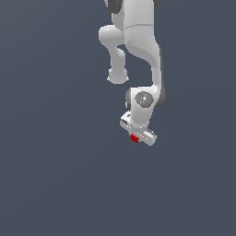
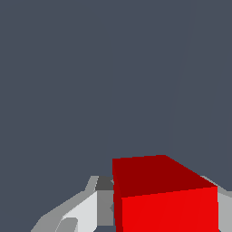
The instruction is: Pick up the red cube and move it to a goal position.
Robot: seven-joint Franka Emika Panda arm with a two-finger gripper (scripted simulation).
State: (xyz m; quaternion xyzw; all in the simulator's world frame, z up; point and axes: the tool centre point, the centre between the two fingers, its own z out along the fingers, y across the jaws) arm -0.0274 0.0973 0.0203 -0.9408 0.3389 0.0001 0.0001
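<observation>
The red cube is a tiny bright red block at the lower end of the white arm, mostly hidden by the gripper body. My gripper is shut on it. In the wrist view the red cube fills the space between the two grey-white fingers, which press against its sides. The cube looks held off the surface, but the height cannot be told.
The white arm comes down from the top middle of the exterior view. Around it there is only a plain dark grey-blue surface. No goal marker shows in either view.
</observation>
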